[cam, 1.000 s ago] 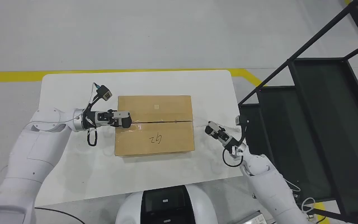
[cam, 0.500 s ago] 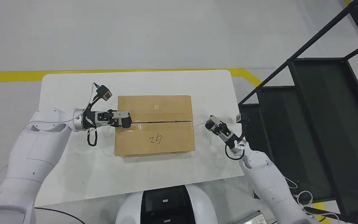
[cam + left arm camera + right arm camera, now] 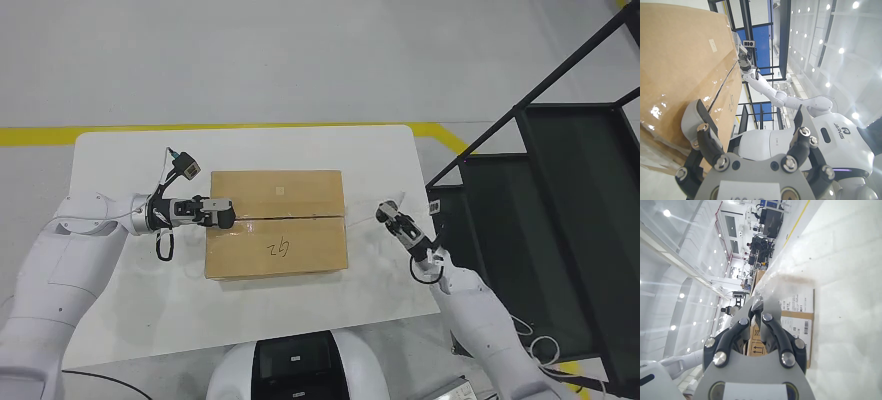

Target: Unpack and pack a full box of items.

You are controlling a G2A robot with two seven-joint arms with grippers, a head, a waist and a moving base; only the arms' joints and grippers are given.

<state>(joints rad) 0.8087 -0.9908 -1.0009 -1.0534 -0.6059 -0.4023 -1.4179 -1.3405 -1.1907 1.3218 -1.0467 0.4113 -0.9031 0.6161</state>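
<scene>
The left gripper sits open at one end of the box; the right gripper pinches clear tape beside the other end.

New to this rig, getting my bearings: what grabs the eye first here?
A closed cardboard box sits in the middle of the table. Off its right end, the right gripper is shut on a strip of clear tape stretched from the box's seam. The left gripper is open at the seam's left end.

Glossy white arms, black wrist cables, grey palm plates with silver screws, black linkages, dark-padded pale fingers.
</scene>
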